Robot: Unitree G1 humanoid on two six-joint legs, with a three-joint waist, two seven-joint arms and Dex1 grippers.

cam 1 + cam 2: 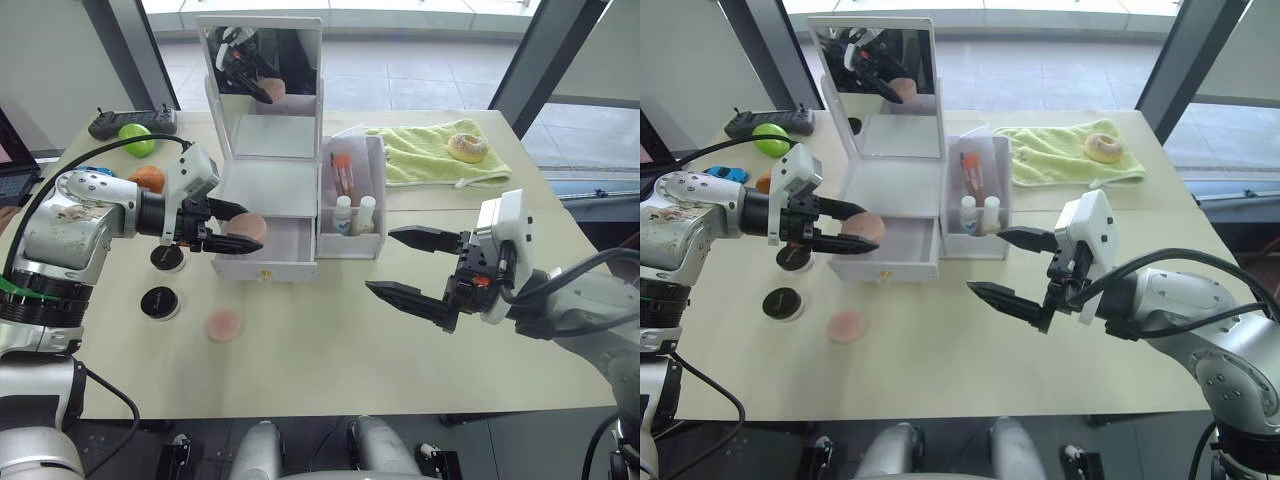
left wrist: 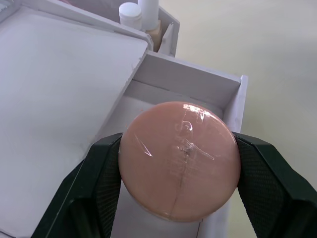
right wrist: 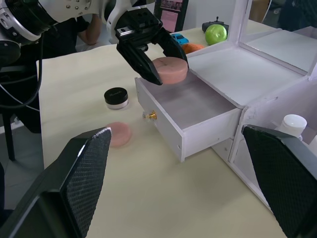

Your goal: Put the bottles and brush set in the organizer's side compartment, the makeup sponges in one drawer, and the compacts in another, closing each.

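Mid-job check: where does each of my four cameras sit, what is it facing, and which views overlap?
Left eye view: head, looking down at the table; both arms show.
Right eye view: same scene, other eye.
Left wrist view: along the left tool, shut on a makeup sponge above the open drawer.
Right wrist view: along the open right tool, facing the organizer.
Shared: both wrist views show the held sponge and the drawer.

legible text: none | compact [image 3: 116, 94] black lid: pale script mark, too small to read | bottle [image 1: 343, 215] at organizer's 3 o'clock: blue label, wording unreadable | no numbers or signs
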